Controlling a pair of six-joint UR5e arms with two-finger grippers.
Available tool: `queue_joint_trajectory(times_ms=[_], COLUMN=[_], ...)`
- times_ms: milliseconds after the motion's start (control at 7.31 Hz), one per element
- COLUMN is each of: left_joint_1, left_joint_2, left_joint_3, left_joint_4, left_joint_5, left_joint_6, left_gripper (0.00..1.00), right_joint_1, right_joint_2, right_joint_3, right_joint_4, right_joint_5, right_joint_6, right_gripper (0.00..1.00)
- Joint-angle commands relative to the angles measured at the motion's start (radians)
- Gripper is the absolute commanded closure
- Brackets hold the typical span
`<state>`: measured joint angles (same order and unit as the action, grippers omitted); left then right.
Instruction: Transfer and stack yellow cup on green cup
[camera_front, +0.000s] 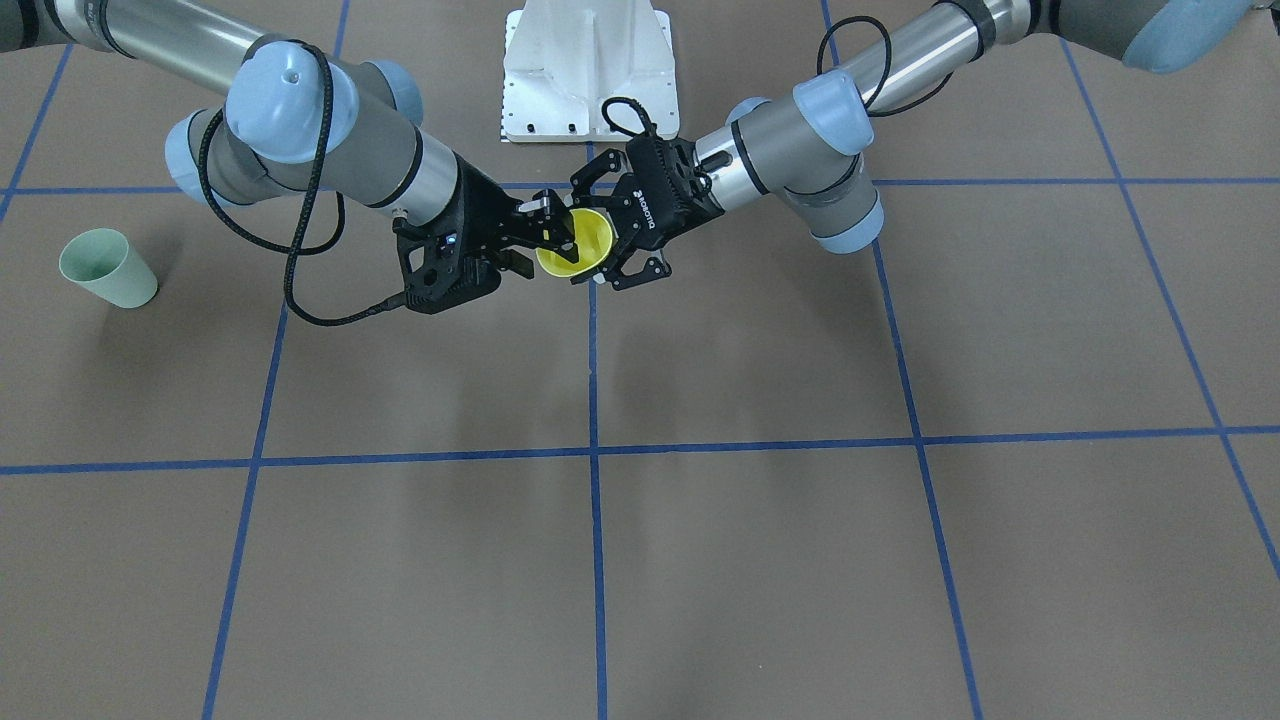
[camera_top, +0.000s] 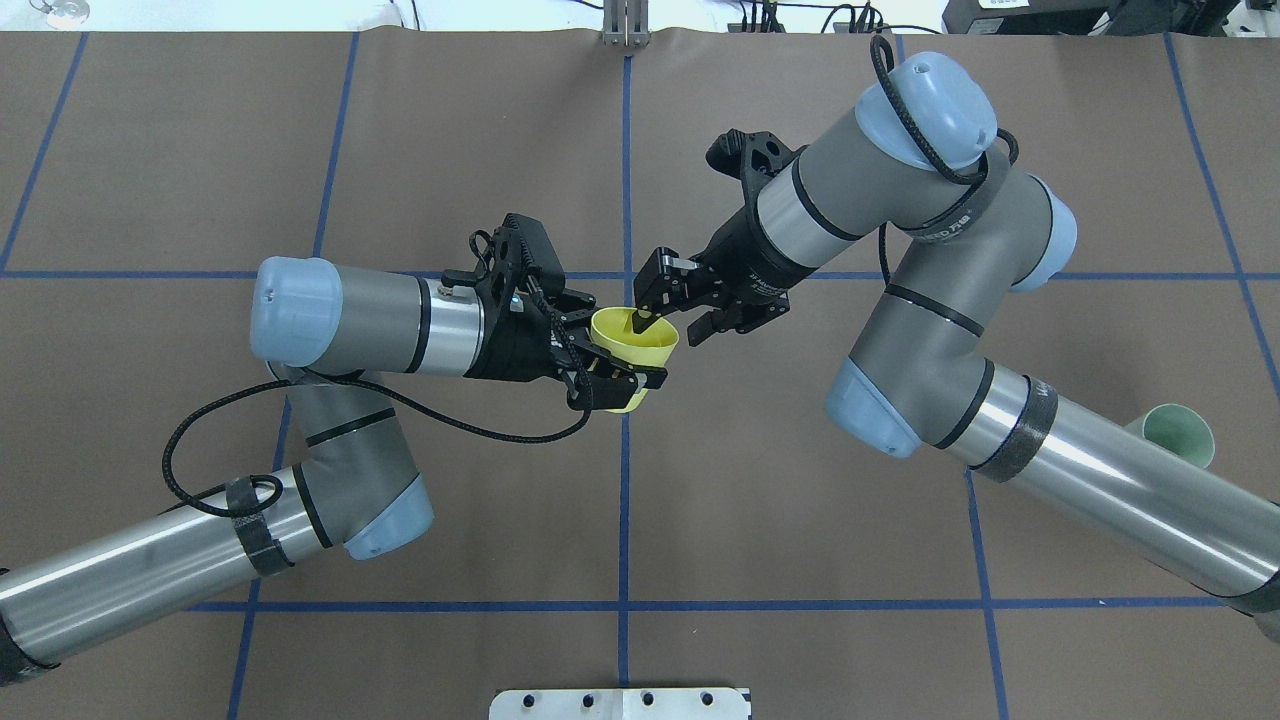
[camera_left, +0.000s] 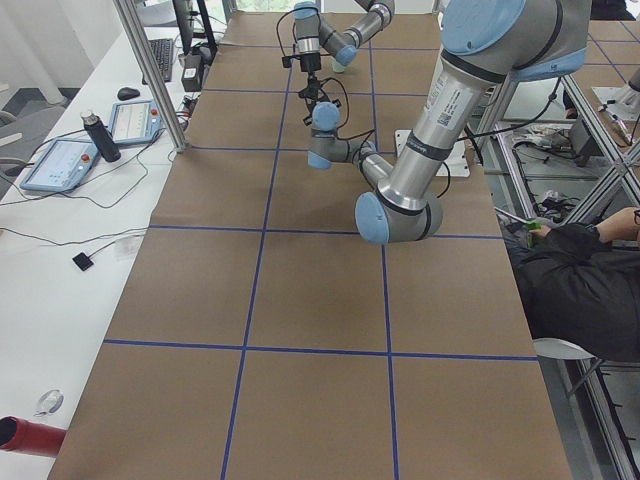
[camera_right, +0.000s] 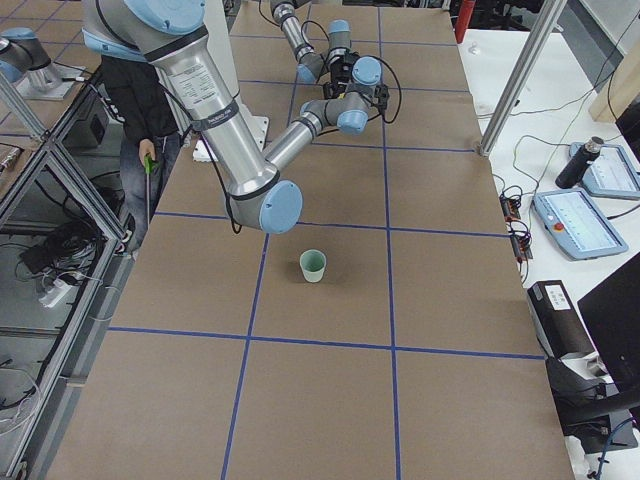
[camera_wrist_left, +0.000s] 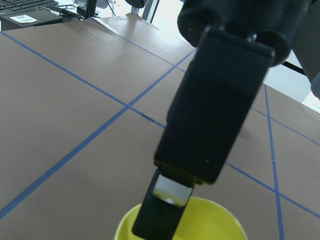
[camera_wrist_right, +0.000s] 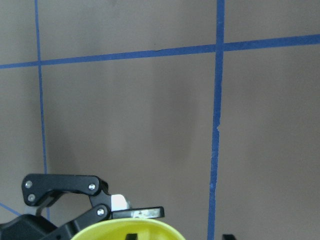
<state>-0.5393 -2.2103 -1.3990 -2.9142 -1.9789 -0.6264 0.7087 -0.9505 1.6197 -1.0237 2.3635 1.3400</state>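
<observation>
Yellow cup (camera_top: 648, 350) is in the air over the middle of the table (camera_top: 800, 560), close to the centre blue tape line (camera_top: 624, 500), between both grippers. It is tilted, with the mouth turned toward the right arm.

Left gripper (camera_top: 625, 342): clenched around the cup's body. One finger lies along the far side near the rim, and the other crosses the near side lower down the wall. The cup sits crosswise between them, with the base pointing down and toward the robot.

Right gripper (camera_top: 668, 327): comes in from the opposite side at the cup's mouth, astride the rim. One finger dips inside the cup, which the left wrist view confirms. The other finger stays outside the wall, and overhead it looks slightly clear of the wall. Jaws are spread, with no clamp on the rim seen.

Right wrist view: only the yellow rim shows at the bottom edge, with a finger linkage of the left gripper just beside it.

Green cup (camera_front: 108, 268) stands upright on the table, mouth up, well apart from both grippers on the robot's right side. Overhead it is partly hidden behind the right arm's forearm.
</observation>
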Motion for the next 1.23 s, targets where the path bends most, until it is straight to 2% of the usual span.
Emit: queue_joint_trajectory(times_ms=[0, 547, 821, 1095], left_joint_1=[-0.001, -0.002, -0.004, -0.004], left_joint_2=[-0.014, -0.014, -0.013, -0.012], left_joint_3=[0.012, 0.008, 0.008, 0.008], left_joint_4=[-0.002, -0.005, -0.005, -0.005], left_joint_5=[0.000, -0.001, -0.001, -0.001], left_joint_6=[0.001, -0.004, -0.006, -0.007], left_gripper=[0.76, 0.77, 0.77, 0.78], right_joint_1=[0.000, 0.003, 0.006, 0.011], right_joint_2=[-0.001, -0.010, -0.017, -0.017], right_joint_3=[0.000, 0.000, 0.003, 0.006], right_joint_4=[0.001, 0.001, -0.001, 0.001], right_joint_5=[0.003, 0.008, 0.020, 0.023], right_joint_6=[0.001, -0.001, -0.002, -0.002], right_gripper=[0.52, 0.54, 0.63, 0.67])
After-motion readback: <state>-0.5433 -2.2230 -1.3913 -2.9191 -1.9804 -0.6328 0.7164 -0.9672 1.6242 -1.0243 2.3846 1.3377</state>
